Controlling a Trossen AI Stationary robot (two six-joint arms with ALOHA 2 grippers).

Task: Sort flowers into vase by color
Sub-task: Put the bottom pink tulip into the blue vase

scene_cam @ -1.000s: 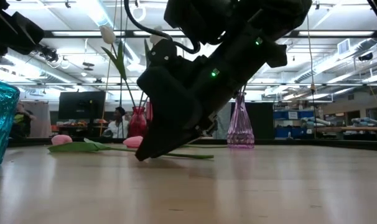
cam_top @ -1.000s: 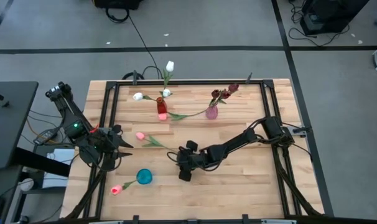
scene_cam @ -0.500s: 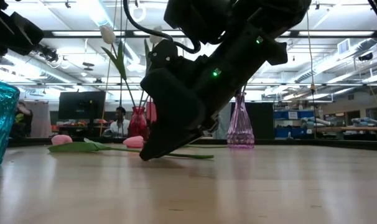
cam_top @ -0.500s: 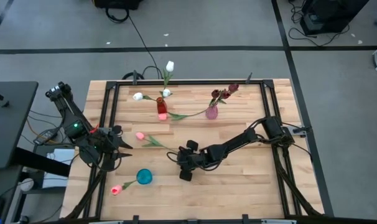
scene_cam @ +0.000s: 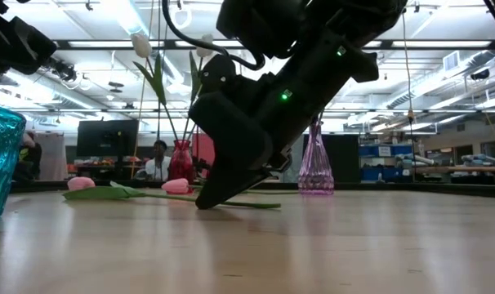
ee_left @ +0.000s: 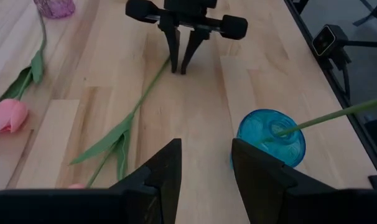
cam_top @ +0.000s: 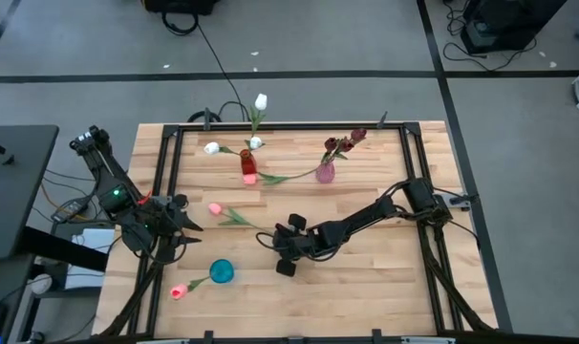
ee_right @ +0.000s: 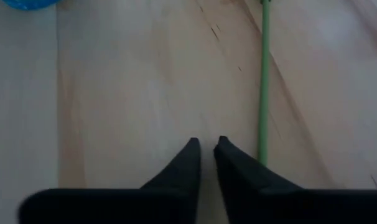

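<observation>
Right wrist view shows the right gripper (ee_right: 204, 148) nearly pinched together beside the pink tulip's stem (ee_right: 264, 74), seemingly missing it; regrasp needed.

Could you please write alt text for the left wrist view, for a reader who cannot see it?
The right gripper, jaws nearly closed, touches down beside the green stem of a pink tulip lying on the wooden table. Nearer, a blue vase holds one stem, and the left gripper hovers open.

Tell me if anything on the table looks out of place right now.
Yes. Two pink tulips lie flat on the table, not in a vase. The right pincer, nearly closed, is at the table beside one tulip's stem, not around it. The left pincer waits open by the blue vase.
</observation>
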